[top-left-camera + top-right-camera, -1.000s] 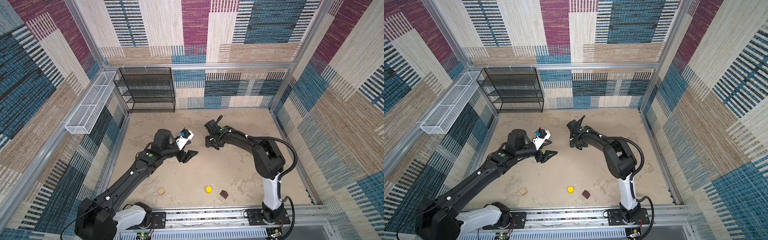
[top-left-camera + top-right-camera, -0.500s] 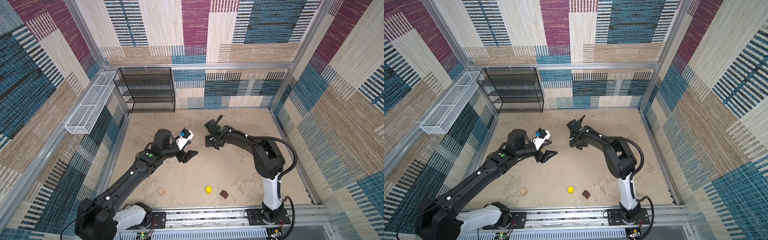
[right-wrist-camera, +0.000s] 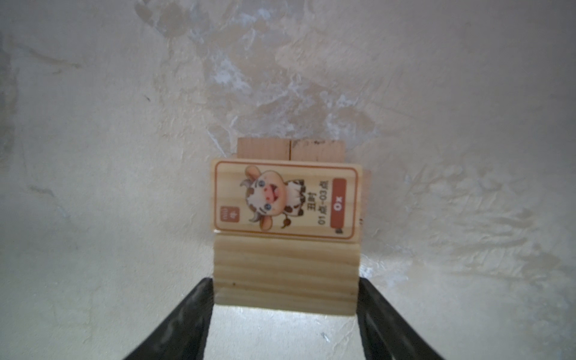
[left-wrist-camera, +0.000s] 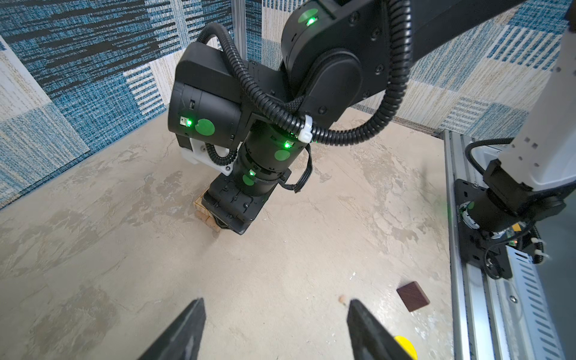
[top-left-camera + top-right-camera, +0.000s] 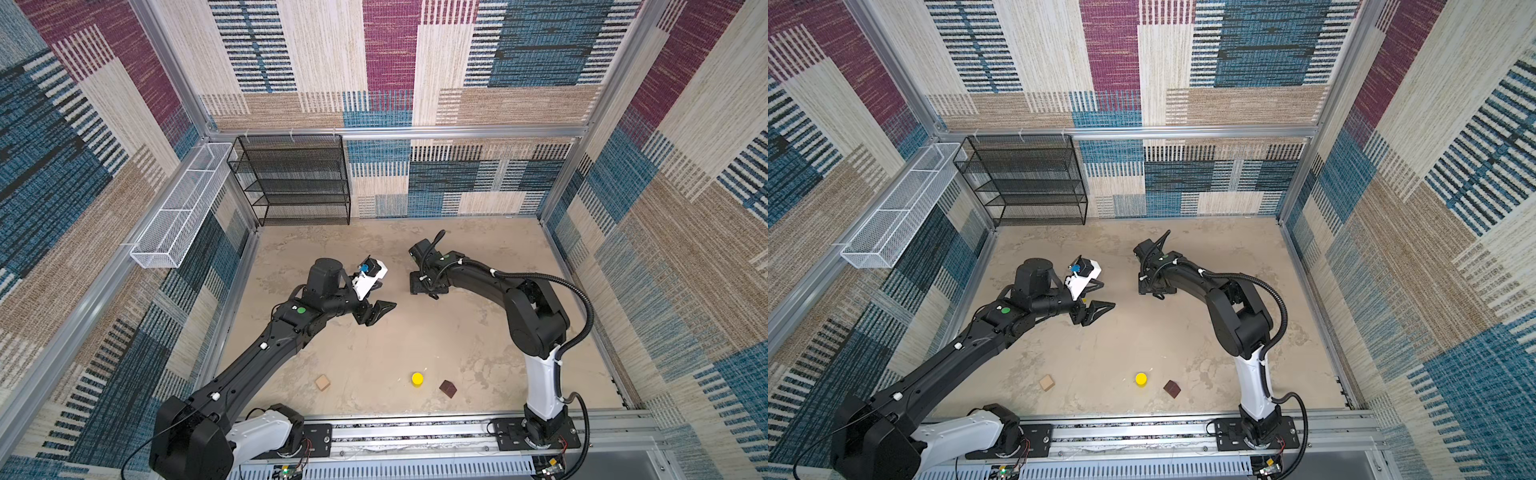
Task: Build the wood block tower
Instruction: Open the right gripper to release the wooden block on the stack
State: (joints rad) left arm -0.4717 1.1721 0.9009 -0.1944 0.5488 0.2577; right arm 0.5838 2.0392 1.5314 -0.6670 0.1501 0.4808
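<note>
Two planks top the tower point(image 3: 290, 193) as your right fingers point(image 3: 187, 311) straddle it from above, toward the middle of the table point(image 5: 415, 340). One is the ox plank point(image 3: 285, 199), printed with a cartoon animal. The plain plank point(image 3: 285, 268) lies beside it, touching along one long edge. Its long axis runs from one finger to the other, with a finger standing at each end. Whether those fingers press on the plank or have just let it go cannot be told. Beneath the pair, two more planks point(image 3: 291, 152) run crosswise, their ends showing past the ox plank.

Your left fingers point(image 4: 184, 330) hang spread wide with nothing between them, over bare table near the tower and pointed toward it.

Three loose blocks wait by the front rail point(image 5: 395, 430), well apart from the tower: a tan cube point(image 5: 322, 382), a yellow cylinder point(image 5: 417, 379) and a dark brown block point(image 5: 447, 388). In both top views the cube lies on the left arm's side; the cylinder and brown block sit closer to the right arm's base. The left wrist camera shows the cylinder just beside one left finger.

This layer looks set. The next piece probably comes from that front row, and your free left arm seems the better placed to fetch it. Lifting the right fingers straight up would spare the plain plank a sideways drag.
</note>
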